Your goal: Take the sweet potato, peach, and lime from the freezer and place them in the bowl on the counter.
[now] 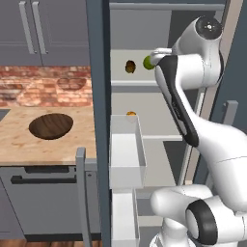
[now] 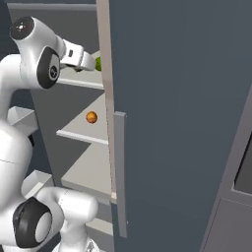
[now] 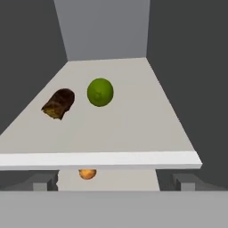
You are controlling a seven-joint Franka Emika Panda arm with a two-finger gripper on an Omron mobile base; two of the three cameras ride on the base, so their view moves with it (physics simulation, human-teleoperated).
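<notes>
Inside the open freezer (image 1: pixel 99 96), the bright green lime (image 3: pixel 100 92) and the knobbly dark brown sweet potato (image 3: pixel 59 103) lie side by side on the upper pale shelf (image 3: pixel 133 120). The orange peach (image 3: pixel 87 173) rests on the shelf below and peeks out under the upper shelf's front edge. My gripper (image 3: pixel 113 182) hovers open just in front of the upper shelf, level with the lime (image 2: pixel 98 64), its fingers wide apart and holding nothing. The dark wooden bowl (image 1: pixel 50 126) sits on the tan counter (image 1: pixel 19 140) to the left of the freezer. From the left base view my arm partly covers the lime (image 1: pixel 146 62).
White door bins (image 1: pixel 126 152) stick out below the shelves on the left. The freezer's other door (image 2: pixel 172 98), with its long grey handle (image 2: pixel 120 172), is shut on the right. Grey wall cabinets (image 1: pixel 43 29) and a brick backsplash (image 1: pixel 43 87) lie behind the counter.
</notes>
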